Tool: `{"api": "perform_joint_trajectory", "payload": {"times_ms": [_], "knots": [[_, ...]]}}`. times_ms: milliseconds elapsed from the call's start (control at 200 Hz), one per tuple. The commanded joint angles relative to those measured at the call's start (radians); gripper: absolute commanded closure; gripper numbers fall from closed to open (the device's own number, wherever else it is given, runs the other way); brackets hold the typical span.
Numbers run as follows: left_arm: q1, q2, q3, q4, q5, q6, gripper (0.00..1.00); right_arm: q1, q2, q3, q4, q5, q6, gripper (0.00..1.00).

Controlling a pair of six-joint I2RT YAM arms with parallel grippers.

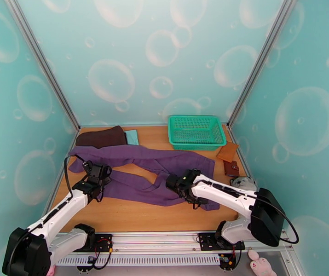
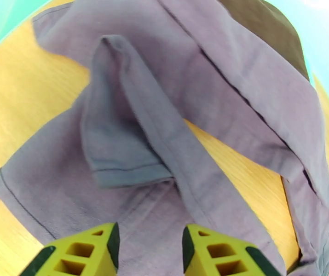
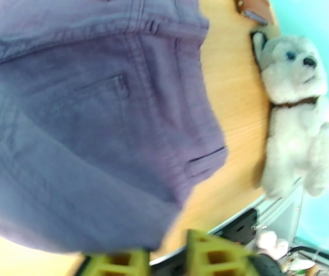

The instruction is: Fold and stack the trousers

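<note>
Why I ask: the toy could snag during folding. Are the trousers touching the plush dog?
Apart. The right wrist view shows a strip of bare table between the trousers and the plush dog.

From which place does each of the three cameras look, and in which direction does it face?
Top external: above and behind the arm bases, facing down and forward at the table; both arms show.
Left wrist: on the left arm, looking down at the trousers' leg ends; the left fingers show, apart.
Right wrist: on the right arm, looking at the trousers' waist and a plush dog; the right fingers show.
Shared by all: the purple trousers.
</note>
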Motion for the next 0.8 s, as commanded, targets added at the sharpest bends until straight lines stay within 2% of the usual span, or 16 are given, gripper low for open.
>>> {"api": "perform_joint_trajectory", "payload": {"times_ms": [0, 110, 170, 215, 270, 325, 365, 485, 660, 795], "knots": [[-0.016, 0.058, 0.039, -0.086, 0.011, 0.03, 0.58, 0.039, 0.076, 0.168, -0.015, 0.148, -0.022, 0.4], [-0.058, 0.121, 0.082, -0.232, -0.122, -0.072, 0.57, 0.086, 0.17, 0.347, 0.005, 0.259, -0.092, 0.22], [-0.072, 0.149, 0.104, -0.314, -0.181, -0.128, 0.57, 0.092, 0.191, 0.375, 0.172, 0.251, -0.26, 0.14], [-0.073, 0.172, 0.11, -0.337, -0.196, -0.145, 0.57, 0.072, 0.176, 0.328, 0.41, 0.145, -0.434, 0.12], [-0.067, 0.2, 0.099, -0.313, -0.16, -0.121, 0.58, 0.017, 0.14, 0.213, 0.723, -0.112, -0.608, 0.1], [-0.059, 0.235, 0.089, -0.285, -0.102, -0.1, 0.58, -0.057, 0.122, 0.083, 0.969, -0.341, -0.655, 0.1], [-0.057, 0.26, 0.081, -0.255, -0.066, -0.071, 0.59, -0.094, 0.125, 0.03, 1.055, -0.412, -0.659, 0.1], [-0.057, 0.316, 0.079, -0.166, 0.013, -0.011, 0.6, -0.142, 0.151, -0.059, 1.143, -0.412, -0.71, 0.1], [-0.052, 0.433, 0.14, -0.205, -0.044, -0.041, 0.61, -0.187, 0.203, -0.116, 1.22, -0.496, -0.709, 0.1], [-0.052, 0.467, 0.15, -0.2, -0.029, -0.042, 0.64, -0.213, 0.248, -0.173, 1.266, -0.522, -0.661, 0.12]]}}
